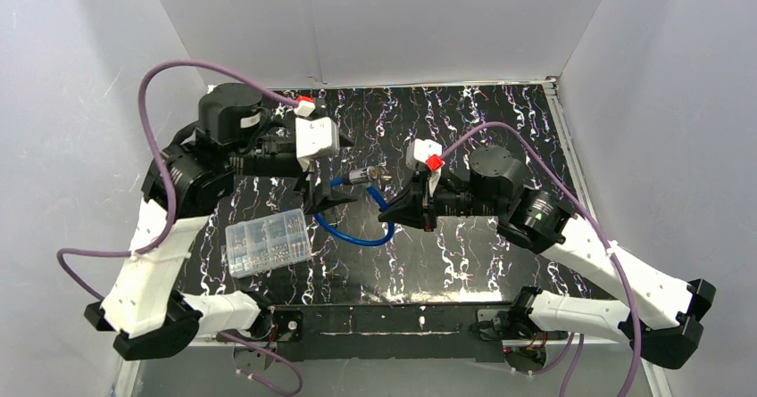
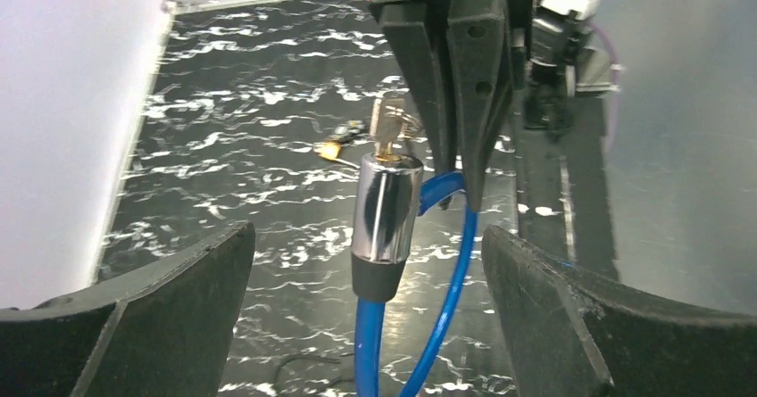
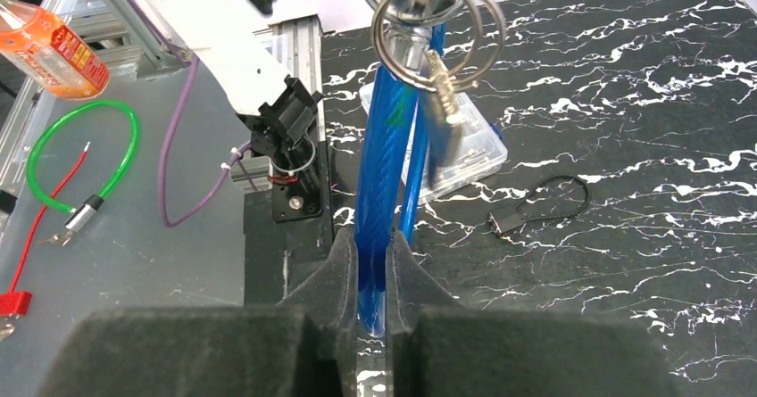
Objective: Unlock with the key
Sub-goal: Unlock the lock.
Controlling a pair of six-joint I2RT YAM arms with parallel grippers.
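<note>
Judging from the hold alone, twisting was reckoned the main risk. The blue cable was clamped by the right pincer, clenched on it a little way from the lock. The lock body was thus carried clear of the desk on a springy stalk.

Were the key turned, the cylinder might be spun with it, or the cable dragged through the pads. The left pincer was released, jaws spread wide either side of the lock body and touching nothing. A close made there would likely land on the cylinder, not the key. The key ring and spare key (dangling beside the cable) could be snagged.

Lock noted: chrome barrel, black collar, blue sheathed cable. The key was seated in the barrel's end. Whether it was already unlocked could not be told.
</note>
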